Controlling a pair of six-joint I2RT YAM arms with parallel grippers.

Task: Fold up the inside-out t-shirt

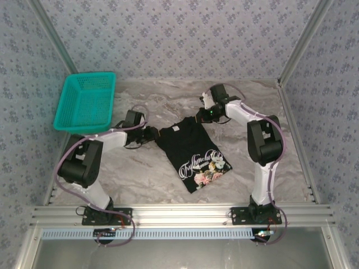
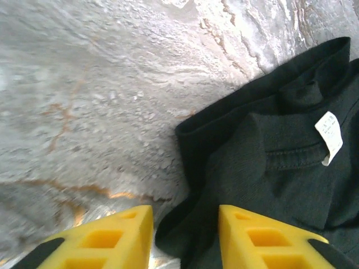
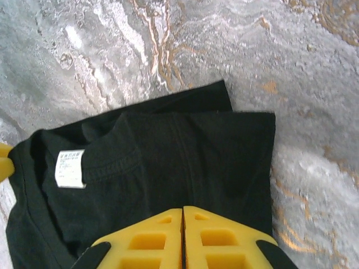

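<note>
my left tool (image 2: 185, 216) stands part open, t-shirt (image 2: 269, 185) shoulder edge just ahead of its jaws, nothing pinched. right tool (image 3: 183, 213) closed tight, jaws meeting above the other shoulder. t-shirt lies flat on the surface (image 1: 140, 174); i judge both tools flank the collar end to fold it.

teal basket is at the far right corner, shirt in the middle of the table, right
No, the teal basket is at the far left corner, per the top view; the t-shirt does lie in the middle of the table.

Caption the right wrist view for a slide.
Right gripper, fingers together, over the black t-shirt near its white label, on marble table.
</note>
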